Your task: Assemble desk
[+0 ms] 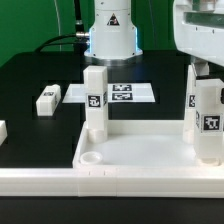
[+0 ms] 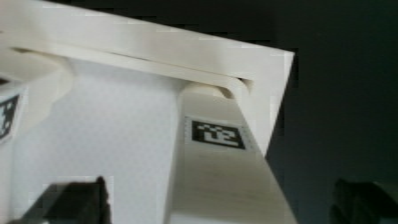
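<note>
Leg-fitting step in hand, by the look of it. Large white plastic rectangular tray-like desk top (image 1: 140, 152) lying at the near edge of the black table (image 1: 30, 70), rim up. Standing upright at a corner of it on the exterior view's right: a white square-section tagged leg (image 1: 208, 120), directly under the two-finger gripper (image 2: 219, 203). Claw spread wide, dark fingers (image 2: 71, 200) either side of that leg with clear gaps, holding nothing. Second upright leg (image 1: 95, 100) planted at the far corner on the exterior view's left. Seating depth of the leg under the claw: impossible to judge from here.

Next move, at a guess: lifting straight up clear of the leg top, then crossing to the loose leg (image 1: 47, 98) lying flat on the table, beyond the desk top toward the exterior view's left. Calls for a square pinch across its flat sides and a turn to vertical before bringing it to a free corner.

Counting up: one desk top; five legs in sight, three upright and two loose, with the other loose leg (image 1: 2, 131) cut off at the exterior view's left edge; one flat white marker board (image 1: 135, 93) farther back on the table; one claw.
</note>
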You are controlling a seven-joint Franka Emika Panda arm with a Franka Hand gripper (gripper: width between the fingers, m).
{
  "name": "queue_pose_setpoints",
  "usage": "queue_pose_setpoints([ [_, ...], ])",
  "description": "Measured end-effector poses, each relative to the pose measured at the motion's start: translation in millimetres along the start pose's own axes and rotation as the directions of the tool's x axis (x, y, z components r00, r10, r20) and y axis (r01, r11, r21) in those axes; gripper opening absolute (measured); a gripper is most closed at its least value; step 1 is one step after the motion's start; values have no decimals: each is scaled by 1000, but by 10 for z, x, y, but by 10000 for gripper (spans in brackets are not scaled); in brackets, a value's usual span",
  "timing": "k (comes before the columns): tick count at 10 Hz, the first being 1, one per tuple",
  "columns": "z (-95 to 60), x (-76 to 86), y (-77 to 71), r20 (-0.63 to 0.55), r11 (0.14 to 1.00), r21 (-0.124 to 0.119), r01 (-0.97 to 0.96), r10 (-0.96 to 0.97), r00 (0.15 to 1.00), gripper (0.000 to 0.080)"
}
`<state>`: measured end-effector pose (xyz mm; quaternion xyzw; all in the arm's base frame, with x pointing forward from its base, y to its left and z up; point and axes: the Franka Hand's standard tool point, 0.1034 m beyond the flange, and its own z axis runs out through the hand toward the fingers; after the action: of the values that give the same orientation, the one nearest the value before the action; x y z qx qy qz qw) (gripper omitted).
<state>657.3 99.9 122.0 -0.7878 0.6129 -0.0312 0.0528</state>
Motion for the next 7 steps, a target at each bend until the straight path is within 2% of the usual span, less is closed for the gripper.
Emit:
queue_pose_setpoints([
  [3, 2, 9, 0, -3, 960, 0, 281, -281, 960, 649],
  [5, 5, 13, 1, -9, 890, -7, 456, -456, 890, 649],
  [7, -2, 20, -8, -15, 767, -16, 641, -641, 767, 649],
])
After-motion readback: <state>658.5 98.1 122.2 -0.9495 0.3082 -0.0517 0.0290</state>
